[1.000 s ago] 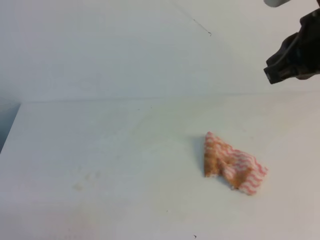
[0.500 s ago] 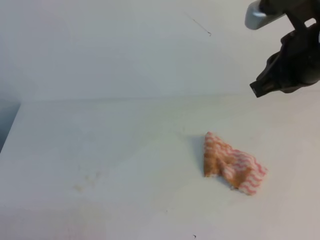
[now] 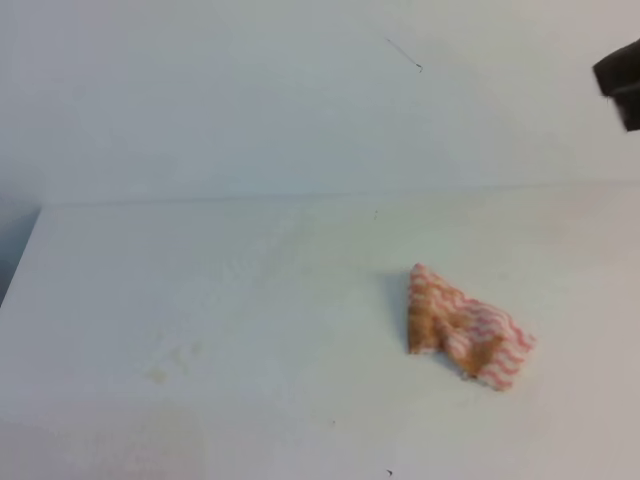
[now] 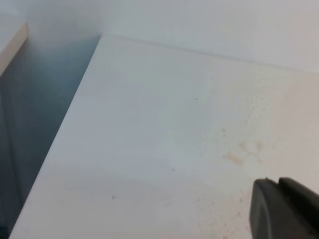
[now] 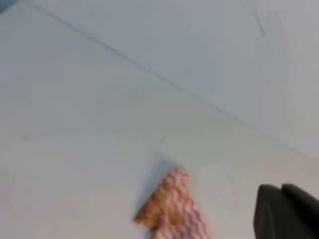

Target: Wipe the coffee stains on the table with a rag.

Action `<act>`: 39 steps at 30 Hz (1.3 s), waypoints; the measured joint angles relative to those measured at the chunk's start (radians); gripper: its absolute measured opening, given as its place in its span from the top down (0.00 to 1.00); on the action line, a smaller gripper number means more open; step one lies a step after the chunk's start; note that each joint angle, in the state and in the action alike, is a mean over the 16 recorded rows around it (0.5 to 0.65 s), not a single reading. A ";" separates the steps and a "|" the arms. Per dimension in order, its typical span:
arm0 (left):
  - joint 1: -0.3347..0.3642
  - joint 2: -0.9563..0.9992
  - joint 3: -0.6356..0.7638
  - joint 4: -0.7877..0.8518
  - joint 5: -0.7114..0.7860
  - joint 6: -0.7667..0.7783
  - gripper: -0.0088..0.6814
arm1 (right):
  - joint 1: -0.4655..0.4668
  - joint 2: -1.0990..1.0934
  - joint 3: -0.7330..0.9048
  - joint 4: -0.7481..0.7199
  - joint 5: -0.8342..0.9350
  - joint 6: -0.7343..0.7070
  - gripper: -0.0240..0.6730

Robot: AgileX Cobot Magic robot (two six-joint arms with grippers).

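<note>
Right now the rag lies crumpled at the surface's right of middle, long axis running far-left to near-right, below and left of the closed, empty right end effector, while faint coffee stains sit near-left.

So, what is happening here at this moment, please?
A two-armed robot is meant to wipe coffee stains from a white table with a rag. Nothing is holding the rag: it lies crumpled on the table, already blotched brown. The right gripper is shut and empty, up at the right edge of the high view, away from the rag. Only faint tan stains show, to the left, near the left gripper, which also looks closed.
</note>
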 joint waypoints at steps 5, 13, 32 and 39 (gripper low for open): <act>0.000 0.000 0.000 0.000 0.000 0.000 0.99 | -0.024 -0.141 0.000 0.003 0.001 0.000 0.97; 0.000 0.000 0.000 0.000 0.000 0.000 0.99 | -0.185 -0.408 0.022 -0.001 -0.016 0.001 0.97; 0.000 0.000 0.000 0.000 0.000 0.000 0.99 | -0.457 -1.091 0.850 0.034 -0.466 0.003 0.97; 0.000 0.000 0.000 0.000 0.000 0.000 0.99 | -0.458 -1.226 1.231 0.124 -0.562 0.003 0.97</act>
